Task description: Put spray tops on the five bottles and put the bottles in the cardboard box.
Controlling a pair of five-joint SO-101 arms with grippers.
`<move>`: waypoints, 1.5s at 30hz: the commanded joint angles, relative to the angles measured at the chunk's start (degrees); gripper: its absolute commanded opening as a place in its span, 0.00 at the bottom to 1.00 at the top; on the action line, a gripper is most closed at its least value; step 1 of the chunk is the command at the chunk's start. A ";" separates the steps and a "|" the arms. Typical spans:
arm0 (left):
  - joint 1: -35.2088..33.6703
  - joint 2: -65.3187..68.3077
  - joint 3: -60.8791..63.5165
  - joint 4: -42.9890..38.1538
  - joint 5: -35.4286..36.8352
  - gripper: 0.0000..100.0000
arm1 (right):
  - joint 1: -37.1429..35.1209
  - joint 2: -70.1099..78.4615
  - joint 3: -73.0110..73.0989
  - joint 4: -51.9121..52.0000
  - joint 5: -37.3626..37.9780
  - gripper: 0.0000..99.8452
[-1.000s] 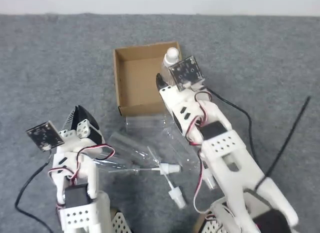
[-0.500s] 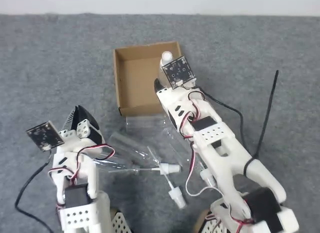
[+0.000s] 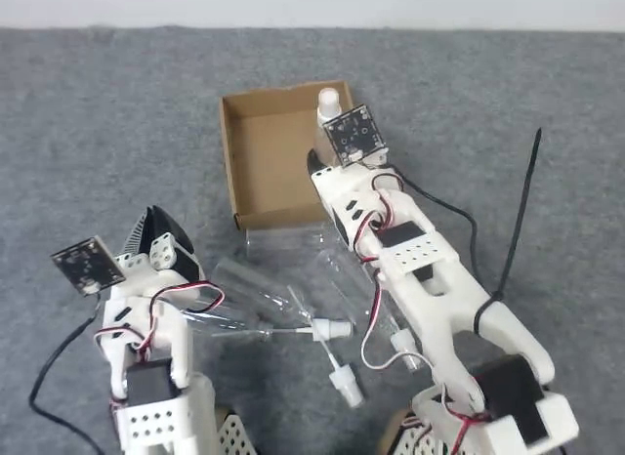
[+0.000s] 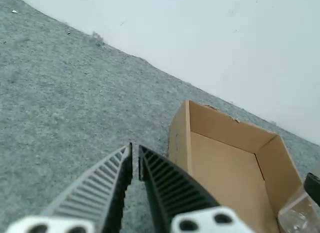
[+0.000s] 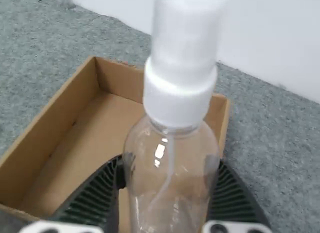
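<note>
— Seen from above, where is the capped bottle (image 3: 330,103)?
— Upright at the far right corner of the cardboard box (image 3: 228,152), pinched in the right gripper (image 3: 326,150). The left gripper (image 3: 153,217) sits close to its own base, well apart from the box.
— And on the grey mat (image 3: 98,113)?
— Other clear bottles (image 3: 244,284) lie between the arms, with two loose spray tops (image 3: 330,329) just beside them.
— The left wrist view?
— Its claw is pressed almost together, leaving a thin slit, with nothing in it. The open box lies beyond.
— The right wrist view?
— Both ribbed fingers clamp the bottle's clear body, its white top on, above the box. I cannot tell whether it touches the box floor.
</note>
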State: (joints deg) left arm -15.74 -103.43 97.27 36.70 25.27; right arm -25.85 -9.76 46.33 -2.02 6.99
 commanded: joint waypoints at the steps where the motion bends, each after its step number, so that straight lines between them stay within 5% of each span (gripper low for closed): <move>1: -0.26 -1.14 -0.75 0.35 -0.53 0.01 | 1.71 1.19 -2.64 -4.00 -0.53 0.10; 11: -0.26 -1.14 -0.75 0.35 -0.53 0.01 | 1.89 5.05 -2.37 -8.31 -0.09 0.10; 29: -0.26 -1.14 -0.75 0.35 -0.53 0.01 | 5.76 -7.16 -1.93 15.25 0.09 0.10; 45: -0.26 -1.14 -0.75 0.35 -0.53 0.01 | 3.21 -14.20 -2.11 18.77 0.00 0.11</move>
State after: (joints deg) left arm -15.74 -103.43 97.27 36.70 25.27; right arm -21.01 -19.96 46.51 16.62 6.99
